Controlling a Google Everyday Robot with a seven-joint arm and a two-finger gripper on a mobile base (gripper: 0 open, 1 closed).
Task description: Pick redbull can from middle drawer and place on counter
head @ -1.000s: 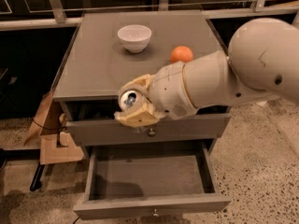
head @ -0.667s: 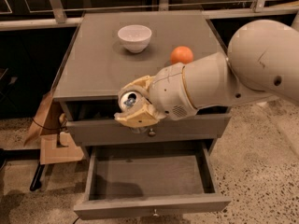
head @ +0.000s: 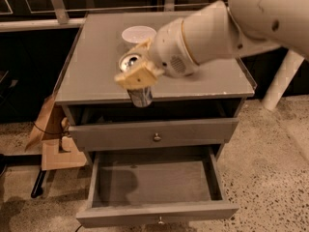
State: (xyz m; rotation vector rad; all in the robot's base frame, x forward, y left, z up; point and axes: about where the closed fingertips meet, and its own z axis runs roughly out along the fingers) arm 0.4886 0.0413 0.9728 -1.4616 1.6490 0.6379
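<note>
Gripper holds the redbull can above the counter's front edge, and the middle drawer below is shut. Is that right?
No: the camera view shows the middle drawer pulled open. The gripper does hold the redbull can above the counter's front edge.

Arm [head: 212, 33]: glossy off-white shell, fat rounded segments, thin tan ring at the wrist joint, small perforated vent patch nr the wrist end. Gripper [head: 136, 67], centre-left of frame: tan, blocky, flat-faced fingers [head: 140, 76].
</note>
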